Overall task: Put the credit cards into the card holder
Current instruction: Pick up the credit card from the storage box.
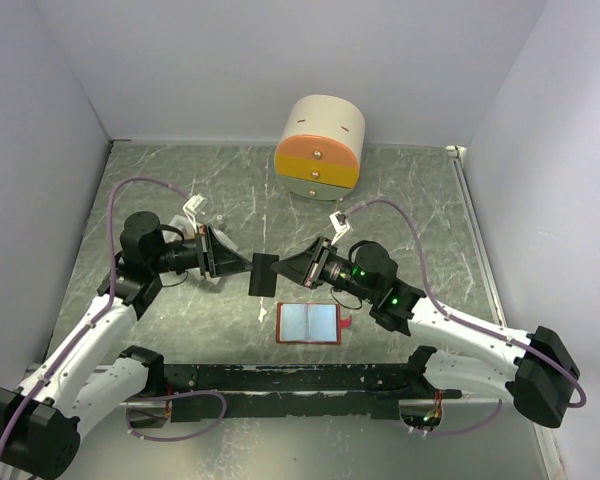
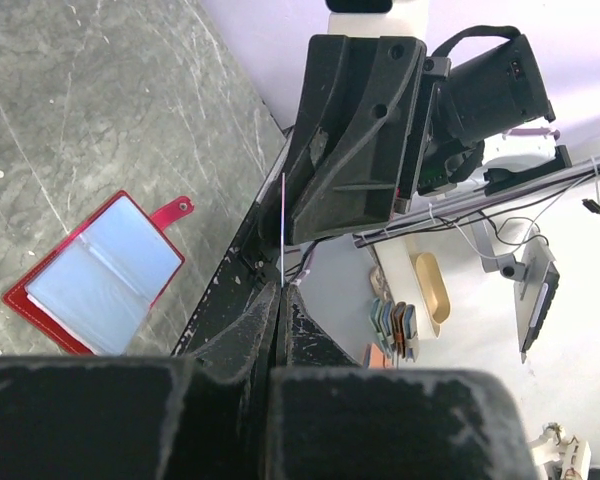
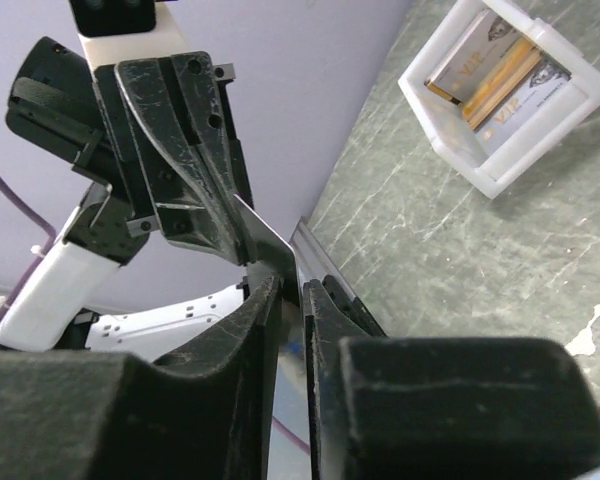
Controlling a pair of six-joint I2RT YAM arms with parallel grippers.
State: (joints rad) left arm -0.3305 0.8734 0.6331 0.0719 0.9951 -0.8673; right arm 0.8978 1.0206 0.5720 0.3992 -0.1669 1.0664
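One round drawer box (image 1: 320,147) is shown by the top view only, far back on the surface (image 1: 160,180). The white tray (image 3: 505,85) of cards (image 3: 500,75) is shown by the right wrist view and partly by the top view. The card holder (image 1: 308,323) is seen open below both tools. The left tool (image 1: 248,268) is clamped on a dark credit card (image 1: 263,274). The right tool (image 1: 285,268) is set narrowly around it, but whether it grips cannot be told.
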